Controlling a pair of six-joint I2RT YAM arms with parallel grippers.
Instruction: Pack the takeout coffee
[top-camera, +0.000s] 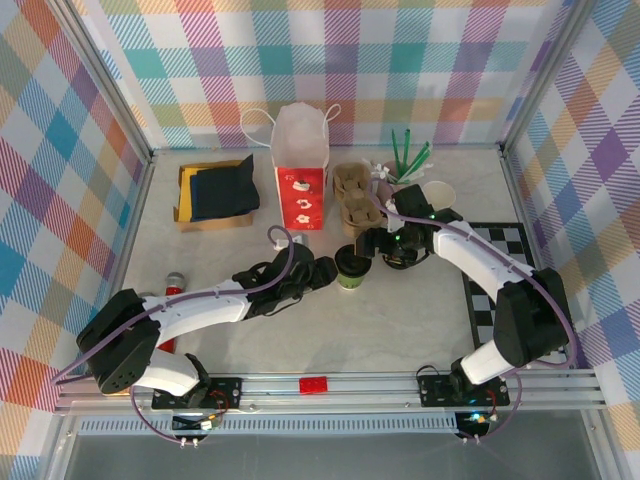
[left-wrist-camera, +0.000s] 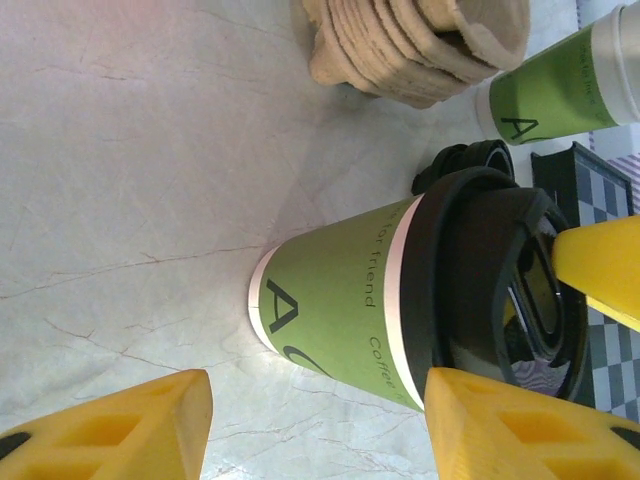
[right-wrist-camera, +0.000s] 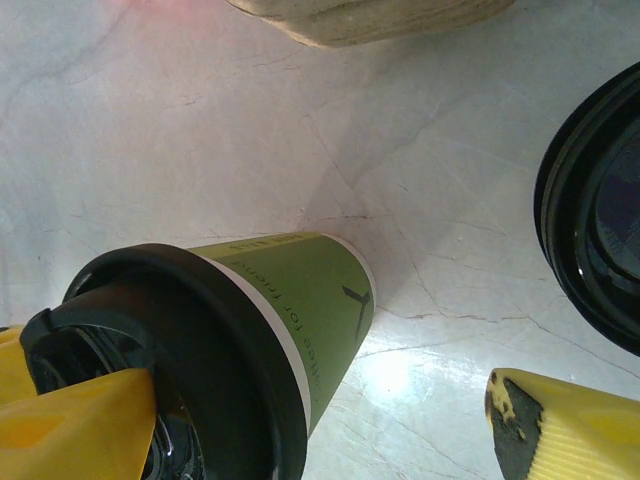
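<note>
The takeout coffee (top-camera: 351, 268) is a green paper cup with a black lid, standing upright mid-table. In the left wrist view the cup (left-wrist-camera: 335, 315) stands just ahead of my left gripper (left-wrist-camera: 315, 392). That gripper is open, one yellow finger on each side, and the right finger is close to the lid (left-wrist-camera: 480, 280). My right gripper (top-camera: 384, 246) reaches in from the other side and is open too. In the right wrist view its left finger (right-wrist-camera: 85, 420) lies on the lid (right-wrist-camera: 190, 320) of the cup (right-wrist-camera: 310, 290), and its other finger (right-wrist-camera: 545, 425) is far off to the right.
A stack of brown cardboard carriers (top-camera: 355, 196) sits just behind the cup, beside a red-and-white paper bag (top-camera: 301, 165). A loose black lid (right-wrist-camera: 600, 210) and a lidless green cup (left-wrist-camera: 560, 90) lie near the right gripper. Green straws (top-camera: 408, 158) and a checkered mat (top-camera: 500, 270) are at right.
</note>
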